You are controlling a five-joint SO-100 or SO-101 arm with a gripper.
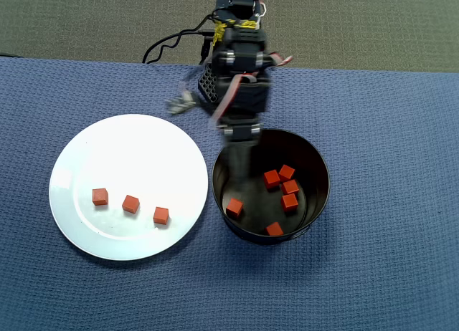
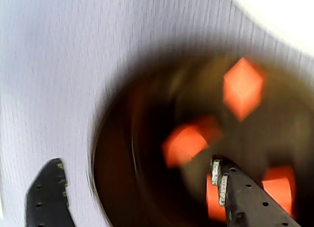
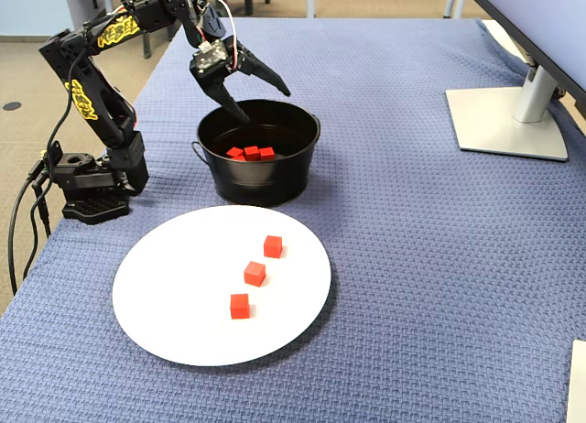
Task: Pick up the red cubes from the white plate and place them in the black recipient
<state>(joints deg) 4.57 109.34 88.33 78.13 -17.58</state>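
Gripper [image 3: 261,98] hangs empty, jaws spread, over the black recipient [image 3: 259,180] (drop position); three red cubes [image 3: 255,274] remain on white plate [image 3: 165,322].

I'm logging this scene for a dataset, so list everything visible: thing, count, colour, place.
Small matte cubes on the plate: three, orange-red, in a row on the plate's lower half in the overhead view.
Small matte cubes in the pot: six, orange-red, on the pot floor.
Round glossy plate: one, white, left of the pot in the overhead view.
Round metal pot with wire handle: one, black, beside the plate.
Woven tablecloth: one, blue, under everything.
Monitor stand: one, grey, far right in the fixed view.
Robot arm: one, black.
Claw: one, black, open above the pot.
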